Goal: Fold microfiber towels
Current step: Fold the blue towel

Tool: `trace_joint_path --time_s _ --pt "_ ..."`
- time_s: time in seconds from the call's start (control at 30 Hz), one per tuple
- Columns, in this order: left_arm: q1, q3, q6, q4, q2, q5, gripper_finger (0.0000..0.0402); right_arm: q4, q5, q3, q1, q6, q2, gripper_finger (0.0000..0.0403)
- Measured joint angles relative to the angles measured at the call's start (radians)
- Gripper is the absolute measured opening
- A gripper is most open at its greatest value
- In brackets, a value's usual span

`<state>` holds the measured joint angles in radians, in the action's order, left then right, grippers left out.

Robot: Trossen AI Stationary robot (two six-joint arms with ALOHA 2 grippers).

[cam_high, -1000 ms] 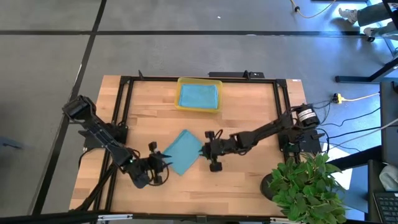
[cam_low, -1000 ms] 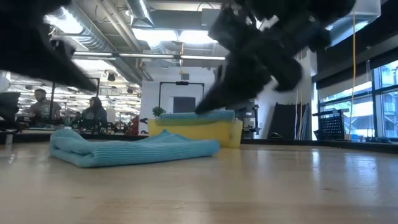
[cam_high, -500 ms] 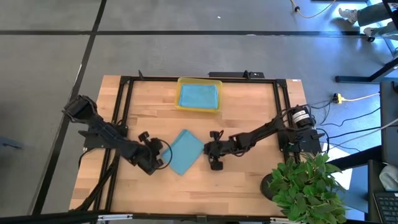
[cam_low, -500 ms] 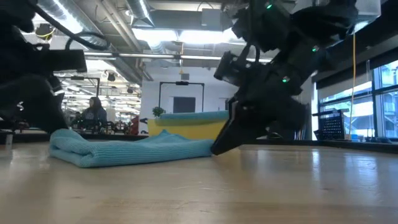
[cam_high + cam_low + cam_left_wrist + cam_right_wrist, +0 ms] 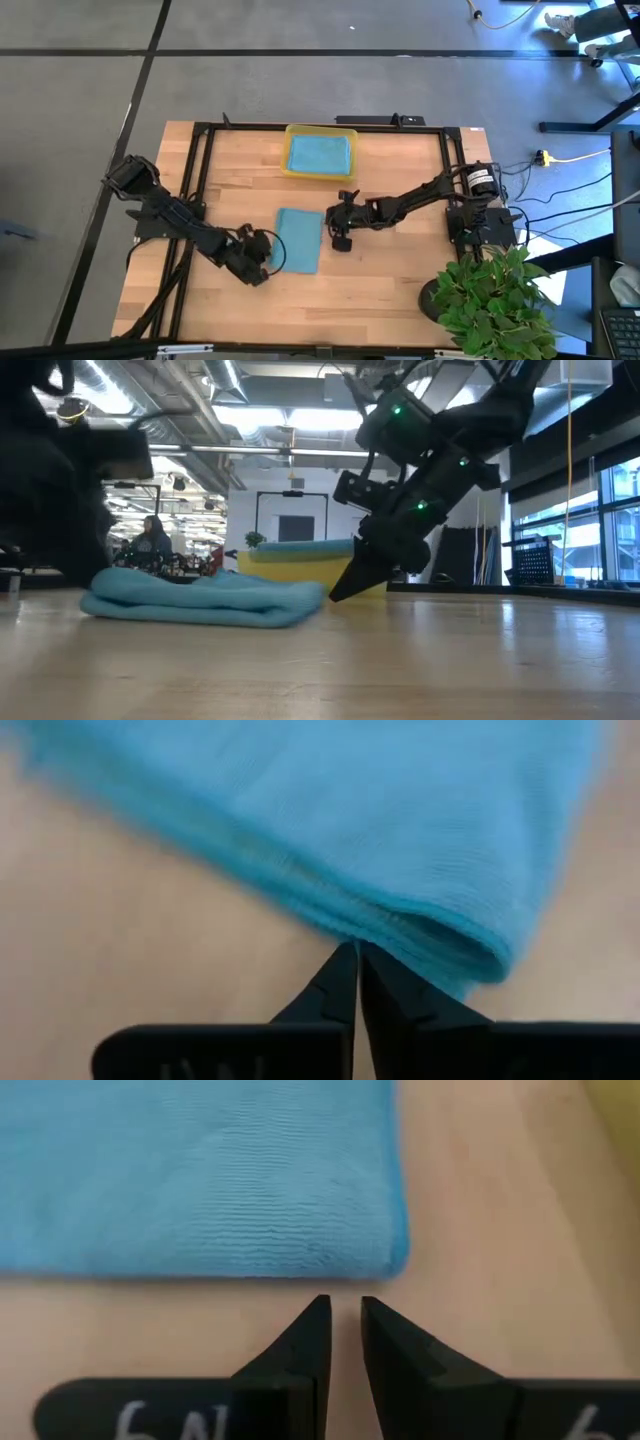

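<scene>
Wooden worktop point(image 5: 400, 270) carries a folded teal towel point(image 5: 296, 239) at centre. My left gripper point(image 5: 356, 982), jaws together, touches its near edge. My right gripper point(image 5: 343, 1330), jaws slightly apart, sits just beside its opposite edge, holding nothing.

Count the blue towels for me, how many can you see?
2. One folded blue towel lies on the table between the two arms. Another blue towel sits in the yellow tray at the table's back; more could be hidden underneath.

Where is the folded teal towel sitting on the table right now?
In the high view the folded teal towel lies flat near the table's middle, between the left gripper and the right gripper, in front of the yellow tray.
</scene>
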<state>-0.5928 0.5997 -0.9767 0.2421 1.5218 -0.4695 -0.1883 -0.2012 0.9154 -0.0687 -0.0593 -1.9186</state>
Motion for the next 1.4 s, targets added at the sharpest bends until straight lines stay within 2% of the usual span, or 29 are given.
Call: trace_joint_path --time_s 0.17,0.37,0.5,0.6,0.73,0.87,0.97,1.1,1.27,1.4 --pt "-0.001 0.001 0.215 -0.196 0.018 -0.018 0.0001 0.049 -0.001 0.000 0.022 0.043 0.017 0.0061" --pt "-0.026 0.001 0.220 -0.108 -0.013 -0.034 0.0002 0.184 -0.015 0.000 -0.042 0.044 0.102 0.0061" --pt "-0.043 0.000 0.198 -0.054 -0.055 -0.041 0.0002 0.158 0.012 0.000 -0.125 0.094 0.118 0.0061" --pt "-0.062 0.000 0.237 -0.098 -0.086 -0.080 0.0005 0.127 0.026 0.000 -0.191 0.157 0.108 0.0067" --pt "-0.092 0.001 0.403 -0.229 -0.099 -0.102 0.0002 0.104 0.029 0.000 -0.269 0.230 0.108 0.0096" --pt "-0.078 0.001 0.648 -0.337 -0.099 -0.107 0.0003 0.019 0.013 0.002 -0.324 0.347 0.088 0.0153" --pt "-0.036 0.001 0.713 -0.398 -0.099 -0.077 0.0019 -0.038 -0.008 0.001 -0.344 0.436 0.043 0.0199" --pt "0.011 0.001 0.759 -0.405 -0.095 0.002 0.0062 -0.051 -0.148 0.000 -0.355 0.525 -0.012 0.0244" --pt "0.037 0.001 0.794 -0.413 -0.095 0.000 0.0115 -0.069 -0.214 0.002 -0.358 0.603 -0.031 0.0254" --pt "0.044 0.001 0.800 -0.416 -0.095 -0.004 0.0130 -0.080 -0.224 0.003 -0.358 0.667 -0.034 0.0254"
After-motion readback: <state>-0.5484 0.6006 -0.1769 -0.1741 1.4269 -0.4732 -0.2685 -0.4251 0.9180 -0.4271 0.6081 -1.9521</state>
